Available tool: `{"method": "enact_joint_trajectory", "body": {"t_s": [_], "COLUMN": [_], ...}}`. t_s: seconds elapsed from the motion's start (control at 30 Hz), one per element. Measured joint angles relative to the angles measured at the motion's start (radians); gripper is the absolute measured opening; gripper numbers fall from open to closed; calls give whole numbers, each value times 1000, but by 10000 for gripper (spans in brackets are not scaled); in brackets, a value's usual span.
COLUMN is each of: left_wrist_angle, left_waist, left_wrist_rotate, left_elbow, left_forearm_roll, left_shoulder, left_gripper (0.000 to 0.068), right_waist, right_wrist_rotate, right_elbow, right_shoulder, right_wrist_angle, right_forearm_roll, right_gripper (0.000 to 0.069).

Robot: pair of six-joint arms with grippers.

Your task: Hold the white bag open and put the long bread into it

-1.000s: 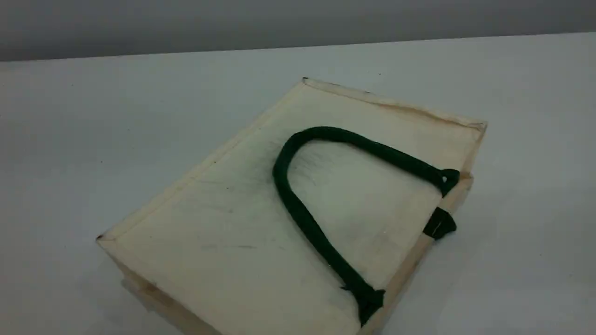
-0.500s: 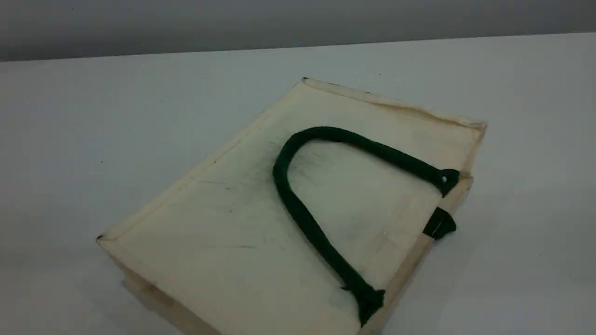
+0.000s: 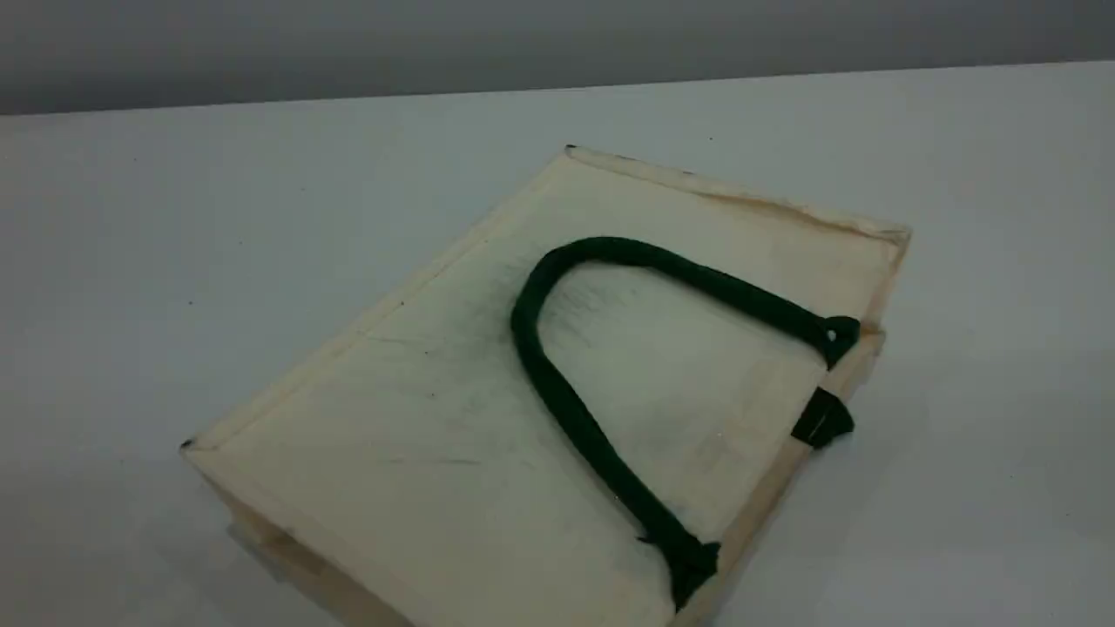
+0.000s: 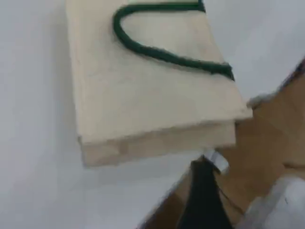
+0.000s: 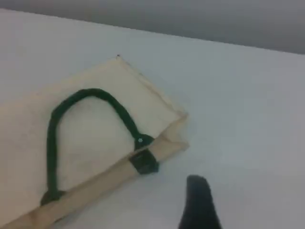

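Note:
The white bag (image 3: 392, 418) lies flat on the table, its mouth edge toward the right. One dark green handle (image 3: 610, 250) rests looped on its top face. The long bread is out of view in every frame. Neither arm shows in the scene view. In the left wrist view the bag (image 4: 143, 90) is seen from its side, and my left gripper's dark fingertip (image 4: 202, 200) hangs apart from it, holding nothing. In the right wrist view my right gripper's fingertip (image 5: 200, 205) hovers over bare table, to the right of the bag's (image 5: 95, 138) mouth edge, holding nothing.
The white table (image 3: 174, 218) spreads around the bag on all sides. A grey wall runs behind its far edge. In the left wrist view the table edge lies close to a corner of the bag's mouth, with brown floor (image 4: 267, 129) beyond it.

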Motion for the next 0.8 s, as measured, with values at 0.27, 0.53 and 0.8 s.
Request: {"method": "enact_joint_trajectory", "body": {"t_s": [0.27,0.53,0.8], "left_wrist_angle": [-36,-34,-34], "left_waist": [1,1,20], "left_wrist_rotate": [-34,-34,-34], "left_elbow": [27,27,26], "left_forearm_roll": [59,59,59], "left_shoulder": [-20,-19,-19], "left_gripper": [452,452,452], "right_waist": [0,-76,-348], "right_wrist_rotate": [0,0,0], "right_elbow": [0,0,0], "right_shoulder": [0,0,0], "right_wrist_angle": [0,0,0], "right_forearm_roll": [0,10,10], "right_gripper": [449,449,449]}}
